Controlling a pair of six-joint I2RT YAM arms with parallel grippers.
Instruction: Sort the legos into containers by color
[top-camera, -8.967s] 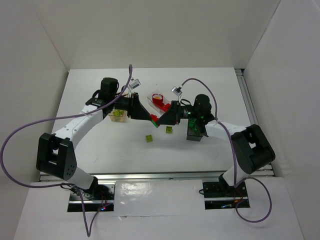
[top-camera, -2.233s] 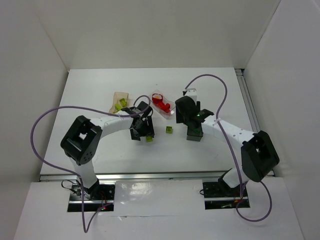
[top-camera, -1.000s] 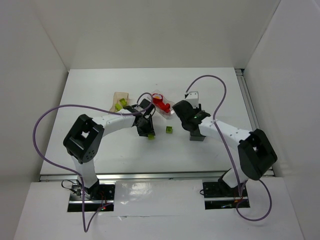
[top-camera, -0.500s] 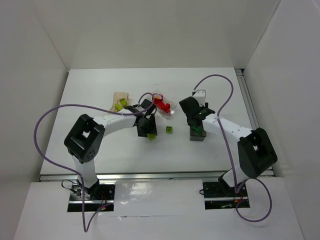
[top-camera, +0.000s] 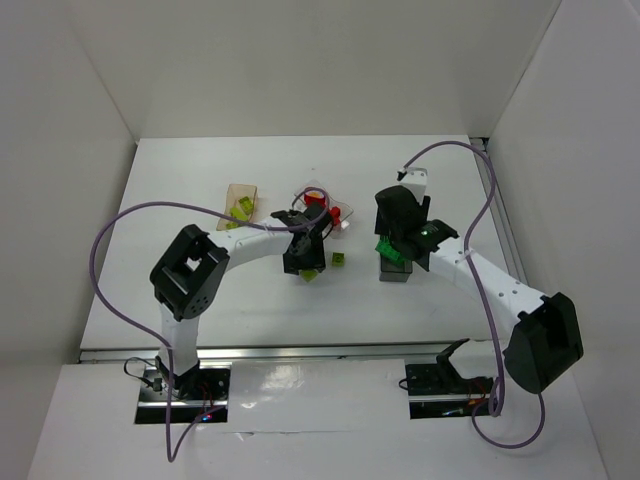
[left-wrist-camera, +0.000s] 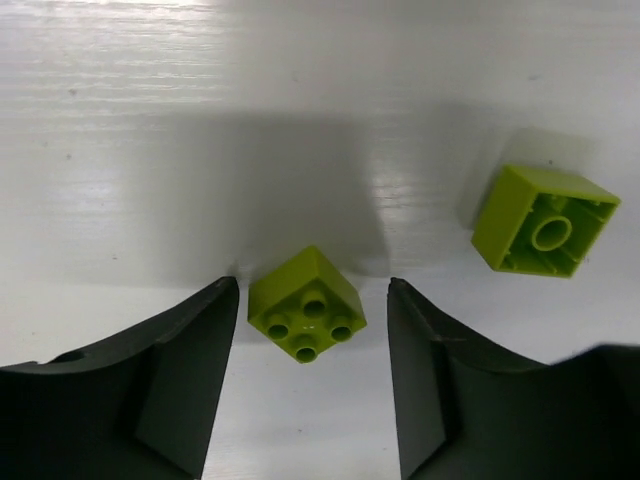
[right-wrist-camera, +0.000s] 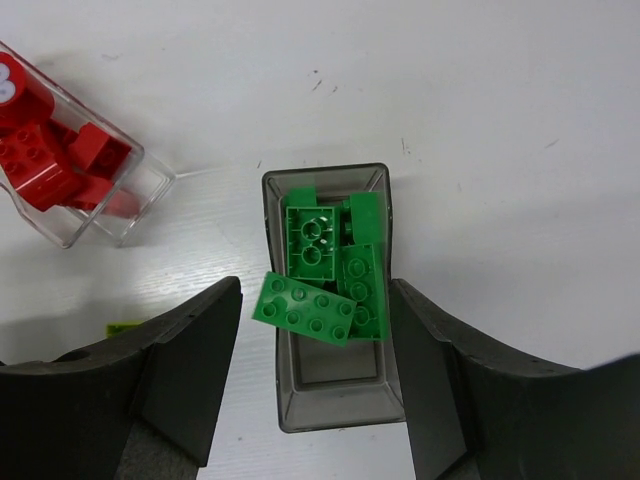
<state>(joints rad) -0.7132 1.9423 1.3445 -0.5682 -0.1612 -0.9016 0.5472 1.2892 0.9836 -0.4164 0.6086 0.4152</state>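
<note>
**A:** What do we have at the left gripper (left-wrist-camera: 310, 292)?

**B:** We see its jaws parted and holding nothing. A small yellow-green studded plastic brick (left-wrist-camera: 306, 304) sits studs-up on the white worktop (left-wrist-camera: 150, 120) between the two dark fingers (left-wrist-camera: 190, 380), with a gap on each side. A second yellow-green brick (left-wrist-camera: 545, 220) lies near it on the right, tipped so that we look into its hollow underside.

**A:** And the right gripper (right-wrist-camera: 312, 300)?

**B:** Released as well, as far as we can see. It hangs over the dark smoky grey rectangular tub (right-wrist-camera: 330, 415), which holds several green bricks (right-wrist-camera: 312, 235). A flat green eight-stud brick (right-wrist-camera: 305, 308) lies askew between the fingers and touches neither. One end crosses the tub's left wall. We cannot tell whether it rests on the pile or is in the air.

**A:** Where are the other containers?

**B:** In the top view we find the clear plastic tub (top-camera: 345, 212) of red bricks (top-camera: 318, 203) between the two arms, just beyond the left gripper. The tan translucent tub (top-camera: 240, 190) stands to its left, apart from it, with yellow-green bricks (top-camera: 240, 210) inside.
</note>
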